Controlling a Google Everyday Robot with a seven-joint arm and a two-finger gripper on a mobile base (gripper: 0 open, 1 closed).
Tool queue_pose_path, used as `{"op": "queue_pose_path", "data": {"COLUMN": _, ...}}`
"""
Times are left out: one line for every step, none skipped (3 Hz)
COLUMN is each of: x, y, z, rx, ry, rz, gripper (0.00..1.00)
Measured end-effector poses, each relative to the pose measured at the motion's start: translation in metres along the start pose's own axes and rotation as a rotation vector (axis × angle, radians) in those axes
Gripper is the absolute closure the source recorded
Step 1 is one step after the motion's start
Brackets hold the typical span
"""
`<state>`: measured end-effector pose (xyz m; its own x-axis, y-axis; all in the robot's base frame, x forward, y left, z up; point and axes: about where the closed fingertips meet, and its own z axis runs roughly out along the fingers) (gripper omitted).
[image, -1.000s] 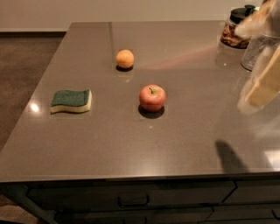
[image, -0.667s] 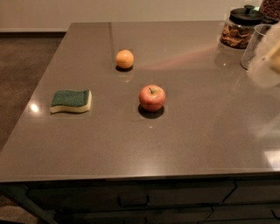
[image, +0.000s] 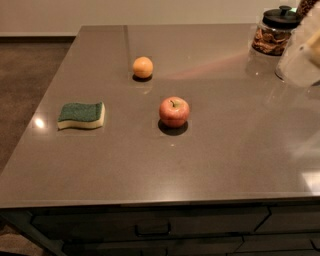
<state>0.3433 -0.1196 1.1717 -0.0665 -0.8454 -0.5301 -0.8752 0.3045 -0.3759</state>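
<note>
My gripper (image: 307, 54) shows only as a pale blurred shape at the right edge of the camera view, over the back right of the grey countertop (image: 225, 150). It stands just right of a glass jar (image: 275, 34) with a black lid and brown contents; the thing nearest to it is a clear drinking glass. I see nothing held in it. A red apple (image: 174, 111) sits upright near the middle of the counter. Behind the apple and to its left lies an orange (image: 142, 67). A green and yellow sponge (image: 81, 115) lies flat at the left.
The counter's left edge drops to a brown carpeted floor (image: 25, 85). Drawer fronts with a handle (image: 152, 229) run below the front edge. A pale wall (image: 150, 12) stands behind the counter.
The pale gripper shape has moved up and to the right, from low over the counter's right side to the edge of the view. Apple, orange and sponge have not moved.
</note>
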Motion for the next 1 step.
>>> {"op": "queue_pose_path", "data": {"x": 0.0, "y": 0.0, "z": -0.0001, "rx": 0.0, "ry": 0.0, "rz": 0.0, "gripper": 0.0}}
